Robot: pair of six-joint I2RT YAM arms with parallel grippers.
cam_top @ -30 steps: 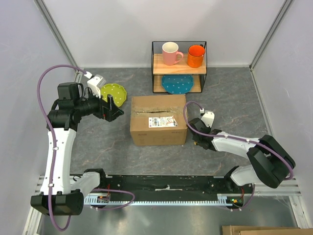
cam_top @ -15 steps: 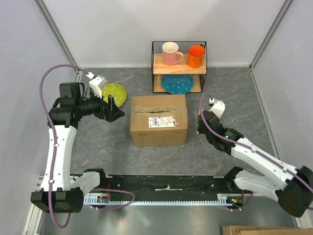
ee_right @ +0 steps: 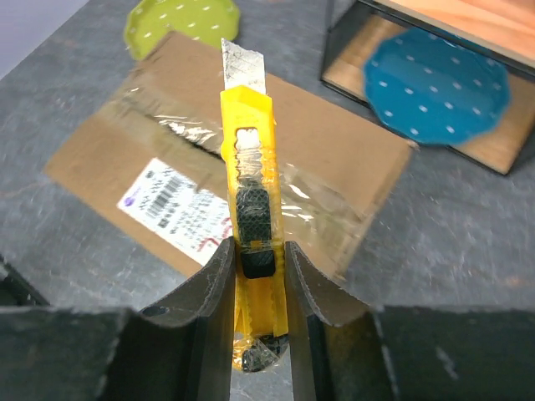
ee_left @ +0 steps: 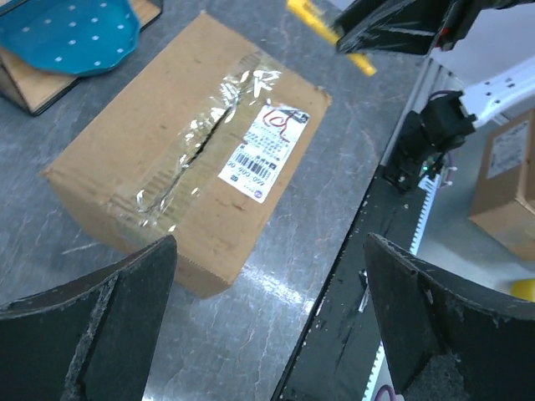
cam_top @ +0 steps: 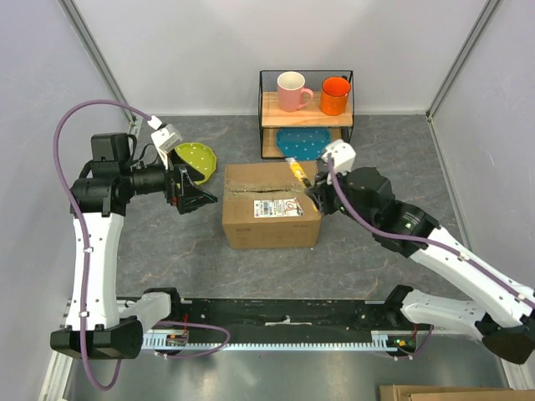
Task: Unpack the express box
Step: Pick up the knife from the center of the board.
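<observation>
Box point(cam_top: 271, 209) mid-table, taped seam up, label on top. Right gripper point(ee_right: 256, 255) pinching knife point(ee_right: 245, 125) (blade out) over box's far-right end. Left gripper point(cam_top: 195, 189) spread wide, just left of box.

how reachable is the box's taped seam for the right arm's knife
Probably yes. The right gripper holds the utility knife, blade out, over the far right corner of the express box; nothing lies between it and the taped seam, and the left gripper sits off to its left.
</observation>
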